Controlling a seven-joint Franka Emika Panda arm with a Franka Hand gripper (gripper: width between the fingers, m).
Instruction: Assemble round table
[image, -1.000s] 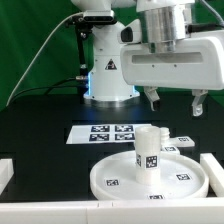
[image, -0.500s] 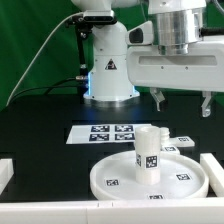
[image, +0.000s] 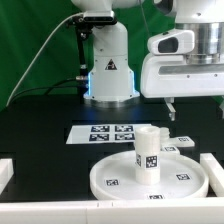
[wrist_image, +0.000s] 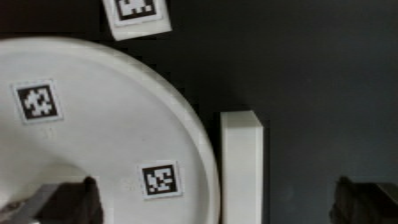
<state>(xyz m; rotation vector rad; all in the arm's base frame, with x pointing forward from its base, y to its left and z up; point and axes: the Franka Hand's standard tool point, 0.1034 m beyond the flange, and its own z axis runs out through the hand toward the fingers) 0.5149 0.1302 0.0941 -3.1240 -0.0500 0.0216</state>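
One gripper (image: 196, 108) — shifted toward exterior view's right.

A: Where did the post (image: 148, 150) stand?
B: On the disc (image: 108, 181), at its middle.
A: Around the disc?
B: In the exterior view, the marker board (image: 110, 131) lay on the tabletop (image: 40, 130) at eleven o'clock, a border rail (image: 213, 166) just beside at three o'clock.

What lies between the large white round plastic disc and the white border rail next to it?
Nothing: the wrist view shows only a bare strip of black table between the disc and rail.
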